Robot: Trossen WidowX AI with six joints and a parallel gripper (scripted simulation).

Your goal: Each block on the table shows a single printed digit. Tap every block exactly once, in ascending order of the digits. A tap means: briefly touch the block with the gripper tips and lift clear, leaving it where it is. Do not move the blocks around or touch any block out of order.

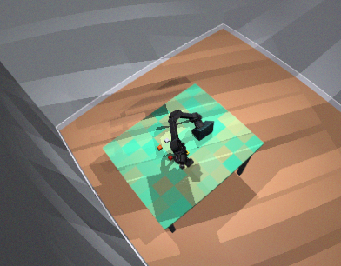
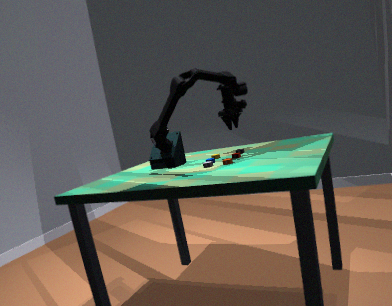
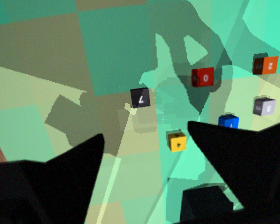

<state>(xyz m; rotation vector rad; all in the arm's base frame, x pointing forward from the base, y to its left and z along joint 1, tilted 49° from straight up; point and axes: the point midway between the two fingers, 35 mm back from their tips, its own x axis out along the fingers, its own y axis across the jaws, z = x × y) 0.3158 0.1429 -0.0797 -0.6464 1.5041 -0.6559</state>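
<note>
The red block 0 (image 1: 170, 157) (image 2: 236, 155) (image 3: 203, 77), blue block 1 (image 2: 210, 160) (image 3: 228, 121), orange block 2 (image 1: 159, 147) (image 2: 227, 161) (image 3: 266, 65), light grey block 3 (image 1: 166, 140) (image 2: 207, 164) (image 3: 265, 106), yellow block 4 (image 1: 187, 153) (image 2: 216, 156) (image 3: 177, 142) and black block 7 (image 2: 240, 151) (image 3: 140, 98) lie apart on the table. My gripper (image 1: 186, 165) (image 2: 233, 127) (image 3: 146, 131) is open and empty, high above the blocks. In the wrist view black 7 shows beyond the gap between the fingertips; the right finger partly covers blue 1.
The green patchwork table (image 1: 137, 169) (image 2: 112, 187) carries the arm's dark base (image 1: 203, 130) (image 2: 168, 152). Shadows of the arm fall across the table top and over some blocks.
</note>
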